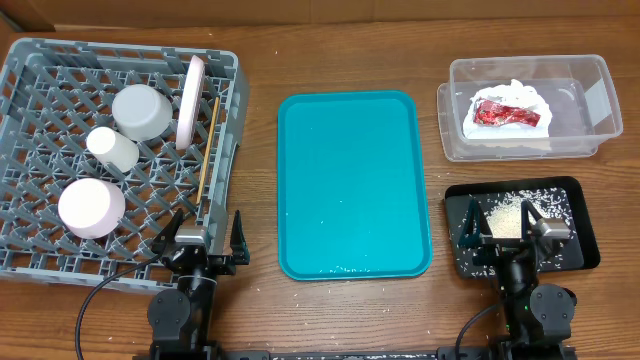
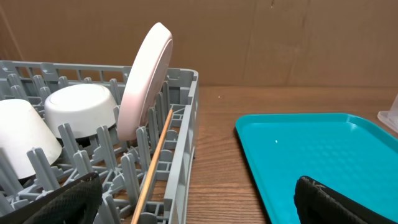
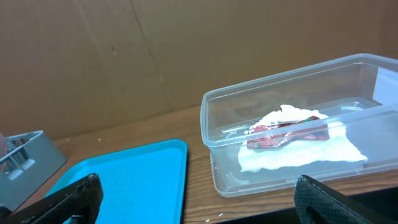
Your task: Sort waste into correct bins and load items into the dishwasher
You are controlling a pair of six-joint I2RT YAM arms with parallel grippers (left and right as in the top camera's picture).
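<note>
Spanning the overhead view, a wood-grain table (image 1: 340,60) holds a teal serving tray (image 1: 353,180) at its centre. The left gripper (image 1: 207,232) hangs at the near edge over the near right corner of the grey dish rack (image 1: 20,60), jaws spread wide and empty. The right gripper (image 1: 502,222), equally wide and empty, hangs over the black tray (image 1: 580,215) at the near right corner, above a heap of white rice-like crumbs (image 1: 505,215). The rack lines the left edge and carries an upturned white bowl (image 1: 140,110), a small white cup (image 1: 112,147), a pale round dish (image 1: 90,207), a plate (image 1: 190,100) standing on edge and wooden chopsticks (image 1: 208,150) along its right wall. In the clear tub (image 1: 590,75) at the far right corner lies a crumpled white napkin (image 1: 520,95) topped by a shiny red wrapper (image 1: 510,113).

From the left wrist, a brown cardboard wall (image 2: 280,37) backs the table. Dark fingers (image 2: 62,202) sit wide apart at the lower corners, with the chopsticks just beside the finger on the rack's side and the plate upright beyond.

From the right wrist, cardboard again stands behind. Its fingers (image 3: 68,199) gape wide. The tub with napkin and wrapper sits toward the far right corner, well apart from them.
</note>
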